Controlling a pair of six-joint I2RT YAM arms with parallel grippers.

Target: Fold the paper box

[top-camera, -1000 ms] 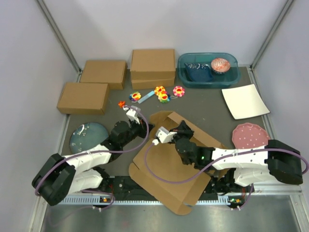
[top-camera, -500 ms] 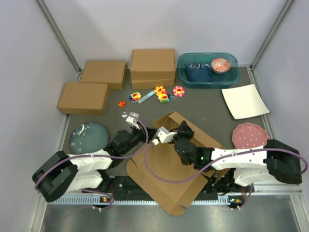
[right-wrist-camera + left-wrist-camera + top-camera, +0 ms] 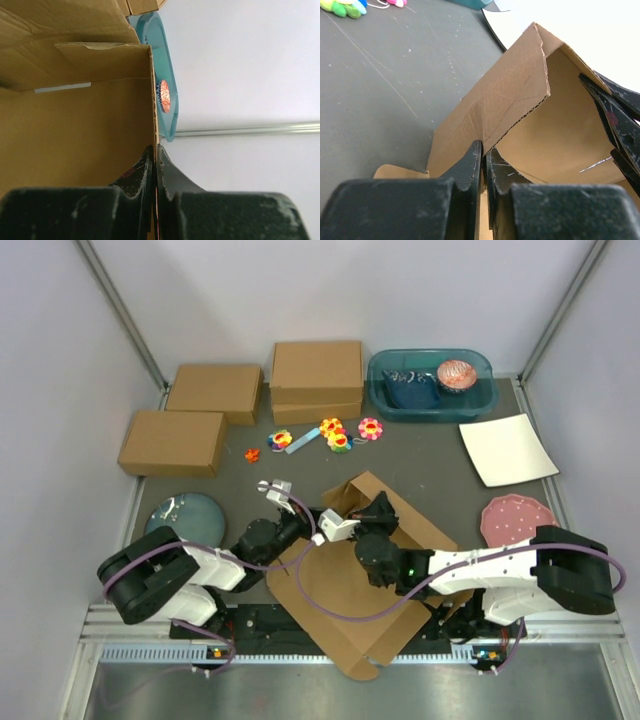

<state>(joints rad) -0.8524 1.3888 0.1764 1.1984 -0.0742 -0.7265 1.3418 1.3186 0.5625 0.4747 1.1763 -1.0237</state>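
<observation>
Step in hand: probably standing a wall of the paper box up along its scored crease.
Left gripper: closed on an upright side edge of the raised wall, well up from the base panel.
Right gripper: pinched shut on the upright edge of another panel of the same box, from the inside.
Doing it well: I would move both pinches together and keep them steady, so the wall turns on the score and does not buckle. The base should stay flat on the surface.
Risk: the cardboard may slip out of such narrow pinches, or tear at the corner.
Where the box is: at 6 o'clock in the top view, just ahead of the arm bases, with its near end overhanging the edge.
Look of the box: plain brown corrugated card, mostly lying open. One wall is lifted at its 12 o'clock end, and rounded tabs lie at 6 o'clock.
</observation>
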